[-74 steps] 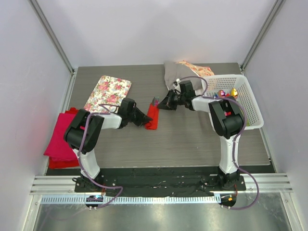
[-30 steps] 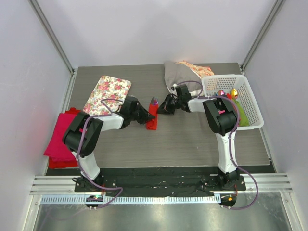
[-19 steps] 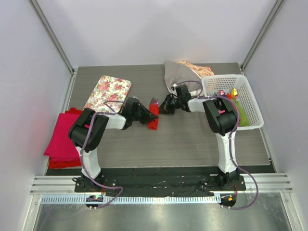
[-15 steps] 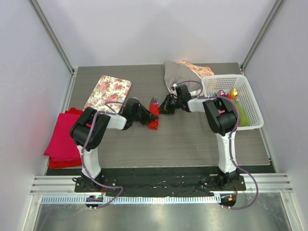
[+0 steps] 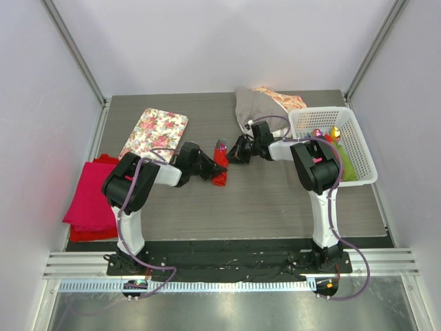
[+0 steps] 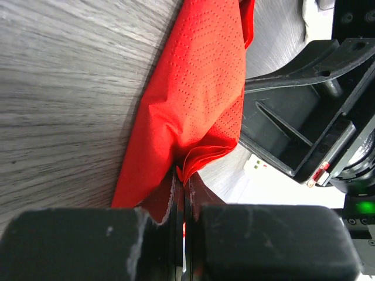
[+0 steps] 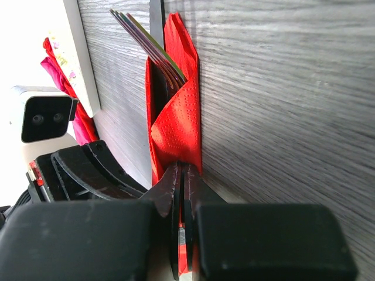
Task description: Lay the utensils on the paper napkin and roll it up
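The paper napkin (image 5: 220,165) lies mid-table as a narrow red bundle folded around the utensils (image 5: 220,145), whose ends stick out at its far end. In the right wrist view the iridescent utensils (image 7: 146,44) poke from the top of the folded paper napkin (image 7: 179,111). My left gripper (image 5: 211,170) meets the bundle from the left and is shut on a napkin edge (image 6: 202,155). My right gripper (image 5: 231,156) meets it from the right, shut on the napkin's edge near its middle. The two grippers nearly face each other across the bundle.
A floral board (image 5: 156,131) lies at the back left. A magenta cloth stack (image 5: 86,200) sits at the left edge. A white basket (image 5: 324,110) with coloured items stands at the right, a beige bag (image 5: 251,103) behind the right arm.
My left gripper has edged to the right against the napkin, and the red bundle looks narrower and shorter. The right gripper has moved down.
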Tool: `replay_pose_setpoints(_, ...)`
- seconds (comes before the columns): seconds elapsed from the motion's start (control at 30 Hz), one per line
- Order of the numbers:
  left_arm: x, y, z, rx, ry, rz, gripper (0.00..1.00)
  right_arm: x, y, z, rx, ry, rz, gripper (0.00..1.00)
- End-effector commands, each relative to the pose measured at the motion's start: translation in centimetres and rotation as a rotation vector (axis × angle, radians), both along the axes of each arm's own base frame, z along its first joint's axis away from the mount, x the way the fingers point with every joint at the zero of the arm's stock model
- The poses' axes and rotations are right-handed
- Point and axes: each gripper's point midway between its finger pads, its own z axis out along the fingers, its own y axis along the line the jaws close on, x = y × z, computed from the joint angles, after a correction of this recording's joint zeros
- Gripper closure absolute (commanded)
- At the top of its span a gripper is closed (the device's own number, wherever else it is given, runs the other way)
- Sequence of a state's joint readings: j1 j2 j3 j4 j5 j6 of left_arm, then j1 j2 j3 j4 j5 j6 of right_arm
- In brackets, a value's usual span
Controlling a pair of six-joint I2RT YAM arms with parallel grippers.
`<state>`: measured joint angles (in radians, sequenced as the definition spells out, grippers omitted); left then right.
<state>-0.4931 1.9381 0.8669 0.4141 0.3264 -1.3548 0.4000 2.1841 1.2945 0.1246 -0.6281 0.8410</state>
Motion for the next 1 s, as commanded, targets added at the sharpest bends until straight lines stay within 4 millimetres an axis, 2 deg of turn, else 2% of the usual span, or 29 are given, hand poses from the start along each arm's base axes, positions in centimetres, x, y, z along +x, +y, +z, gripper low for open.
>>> replay_pose_setpoints(0.0, -2.7, 1.9, -4.3, 0.09, 0.169, 0.011, 0.99, 0.3, -0.3, 0.5, -0.058, -0.033, -0.017, 0.99)
replay_pose_setpoints(0.1, -3.0, 2.3, -4.8, 0.106, 0.197, 0.011, 0.88, 1.0, -0.5, 2.2, -0.044, -0.05, -0.027, 0.9)
replay_pose_setpoints(0.13, -3.0, 2.4, -4.9, 0.106, 0.201, 0.015, 0.82, 1.5, -0.7, 3.3, -0.036, -0.067, -0.036, 0.86)
replay_pose_setpoints(0.2, -3.1, 2.4, -4.9, 0.105, 0.205, 0.012, 0.69, 1.9, -1.2, 4.1, -0.038, -0.07, -0.047, 0.81)
replay_pose_setpoints(0.27, -3.1, 2.3, -4.9, 0.103, 0.204, 0.005, 0.63, 3.0, -2.1, 5.4, -0.031, -0.098, -0.07, 0.72)
replay_pose_setpoints(0.43, -2.9, 2.1, -4.7, 0.088, 0.197, -0.008, 0.52, 3.9, -2.9, 7.2, -0.024, -0.11, -0.083, 0.57)
replay_pose_setpoints(0.67, -2.7, 1.8, -4.5, 0.088, 0.186, -0.023, 0.43, 3.1, -2.0, 6.4, -0.009, -0.078, -0.03, 0.44)
replay_pose_setpoints(0.73, -2.7, 1.8, -4.4, 0.088, 0.184, -0.024, 0.41, 2.8, -1.6, 6.2, -0.009, -0.074, -0.011, 0.44)
replay_pose_setpoints(0.87, -2.6, 1.8, -4.3, 0.085, 0.176, -0.025, 0.39, 2.1, -1.4, 4.3, -0.05, -0.035, 0.02, 0.43)
replay_pose_setpoints(0.97, -2.5, 1.7, -4.2, 0.081, 0.171, -0.026, 0.39, 1.3, -1.6, 2.9, -0.108, -0.034, 0.047, 0.48)
